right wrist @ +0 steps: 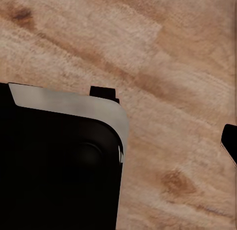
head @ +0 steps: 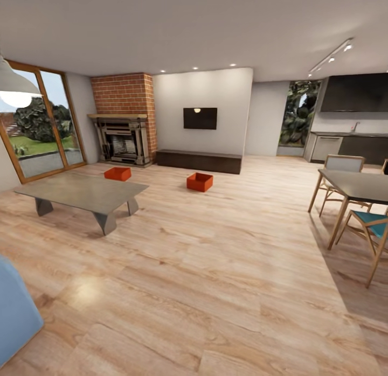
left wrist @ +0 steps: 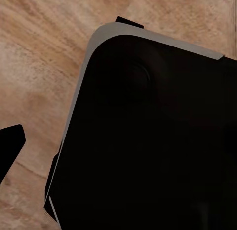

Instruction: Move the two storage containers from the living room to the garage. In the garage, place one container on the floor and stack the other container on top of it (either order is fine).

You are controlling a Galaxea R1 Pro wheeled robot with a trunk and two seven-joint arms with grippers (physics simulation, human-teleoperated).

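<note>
I cannot tell if either end effector is released or clenched. Two red bins [head: 118, 173] [head: 200, 181] sit apart on the wood floor [head: 215, 268], toward 12 o'clock.

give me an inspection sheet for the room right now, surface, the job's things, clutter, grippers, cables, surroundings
Surface: light wood plank floor, with a soft glare patch in the foreground.
Job's things: two orange-red storage containers on the floor, apart from each other; left container in front of the brick fireplace, right container in front of the long dark low cabinet.
Clutter: low grey coffee table close to the left container.
Grippers: one dark fingertip of the left gripper at the left wrist view's edge, one of the right; open or shut cannot be told.
Cables: nothing seen.
Surroundings: wall TV, glass doors, dining table with chairs, kitchen counter.
</note>
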